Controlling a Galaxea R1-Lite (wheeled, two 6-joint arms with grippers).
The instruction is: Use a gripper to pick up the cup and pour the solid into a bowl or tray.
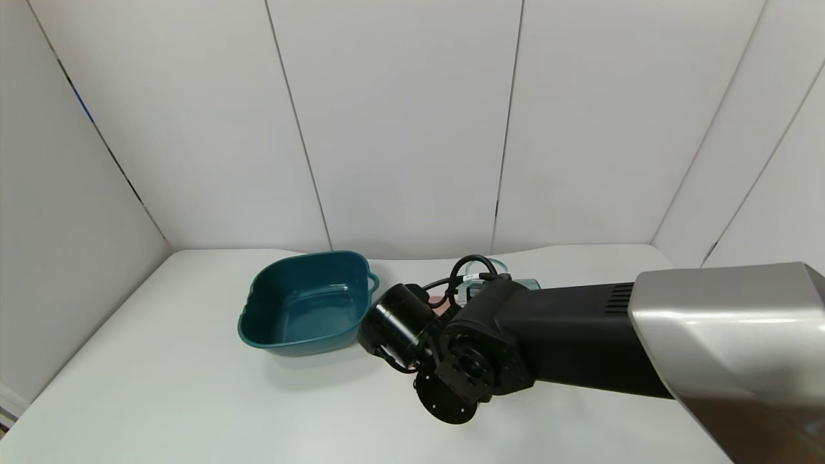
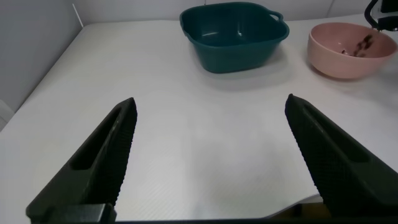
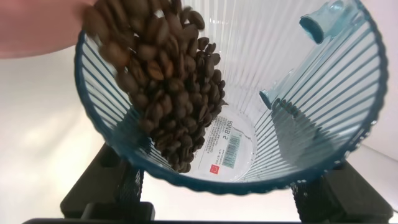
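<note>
My right gripper (image 3: 217, 196) is shut on the ribbed blue-grey cup (image 3: 305, 118) and holds it tilted on its side. The dark brown beans (image 3: 161, 81) slide along the cup's wall towards its rim, over the pale pink bowl (image 3: 34, 28). In the head view the right wrist (image 1: 451, 348) hides most of the cup (image 1: 491, 267) and the bowl (image 1: 438, 303). In the left wrist view the pink bowl (image 2: 345, 53) holds a few beans (image 2: 362, 43). My left gripper (image 2: 211, 102) is open and empty, low over the near part of the table.
A dark teal squarish tray (image 1: 306, 303) with handles stands empty just left of the bowl; it also shows in the left wrist view (image 2: 236, 34). The white table (image 1: 161, 386) is walled by white panels at the back and sides.
</note>
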